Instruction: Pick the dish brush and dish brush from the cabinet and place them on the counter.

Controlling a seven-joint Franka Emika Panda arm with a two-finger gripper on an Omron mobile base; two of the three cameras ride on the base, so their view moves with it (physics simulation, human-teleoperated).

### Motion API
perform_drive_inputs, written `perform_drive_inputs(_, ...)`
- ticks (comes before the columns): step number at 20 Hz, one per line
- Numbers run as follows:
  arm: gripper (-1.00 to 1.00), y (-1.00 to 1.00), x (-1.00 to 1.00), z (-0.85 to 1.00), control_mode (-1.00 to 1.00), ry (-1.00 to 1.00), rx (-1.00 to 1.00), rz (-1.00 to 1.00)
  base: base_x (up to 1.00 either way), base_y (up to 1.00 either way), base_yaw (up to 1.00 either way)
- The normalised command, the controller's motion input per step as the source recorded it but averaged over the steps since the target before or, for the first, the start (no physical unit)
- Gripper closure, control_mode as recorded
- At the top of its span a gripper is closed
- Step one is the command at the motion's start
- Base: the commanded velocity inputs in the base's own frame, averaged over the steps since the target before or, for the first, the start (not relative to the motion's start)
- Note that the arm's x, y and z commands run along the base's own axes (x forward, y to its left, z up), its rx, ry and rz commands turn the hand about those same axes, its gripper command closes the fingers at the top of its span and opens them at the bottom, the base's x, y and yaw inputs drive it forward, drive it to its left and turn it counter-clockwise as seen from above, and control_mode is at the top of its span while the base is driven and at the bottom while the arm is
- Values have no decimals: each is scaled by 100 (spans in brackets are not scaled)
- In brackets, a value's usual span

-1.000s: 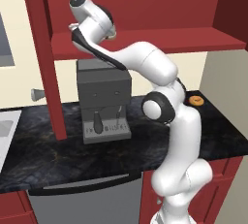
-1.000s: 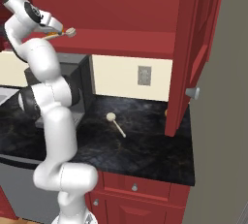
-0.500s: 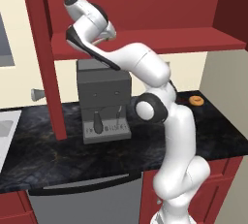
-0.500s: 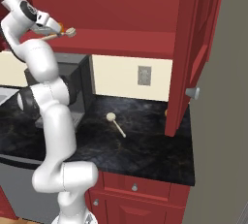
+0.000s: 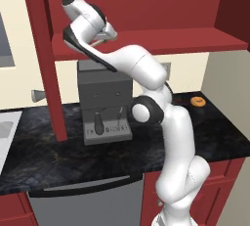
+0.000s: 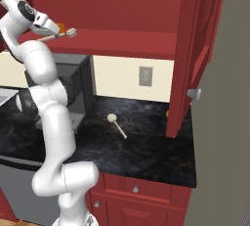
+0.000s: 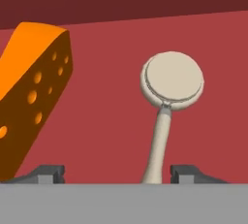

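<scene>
Dish brush on the shelf [image 7: 172,80]: pale beige, head & handle alike. 2nd dish brush on the table [image 6: 116,124]: same beige. Cabinet [image 5: 146,5]: dark red, red shelf inside, silver knob [image 6: 194,93]. Block [image 7: 30,87] nxt to brush: bright orange w/ lighter round holes. Table [image 6: 146,151]: black w/ faint golden-brown veins. Coffee machine [image 5: 105,102]: dark grey. Arm [image 5: 171,137]: white, dark joints. Wall: cream.

lower end of the dish brush [image 7: 171,103] handle lost behind the bottom band on my hand cam, orange block [image 7: 30,92] chopped by the left edge, can't tell if the fingertips [image 7: 47,173] touch anything
</scene>
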Motion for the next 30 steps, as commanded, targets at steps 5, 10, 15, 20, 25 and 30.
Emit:
perform_drive_inputs(5, 100, 0, -5, -27, -100, -3, 3, -4, 0, 0, 0)
perform_drive_inputs(10, 100, 0, -2, -19, -100, -4, 3, -6, 0, 0, 0)
perform_drive_inputs(15, 100, -2, -16, 19, -100, -4, 8, -3, 0, 0, 0)
perform_drive_inputs(20, 100, -26, -38, 13, -100, -1, 10, 0, 0, 0, 0)
perform_drive_inputs(25, 100, -36, -56, 2, -100, -2, 5, 3, 0, 0, 0)
perform_drive_inputs(30, 100, -20, -81, 0, -100, -4, 0, 3, 0, 0, 0)
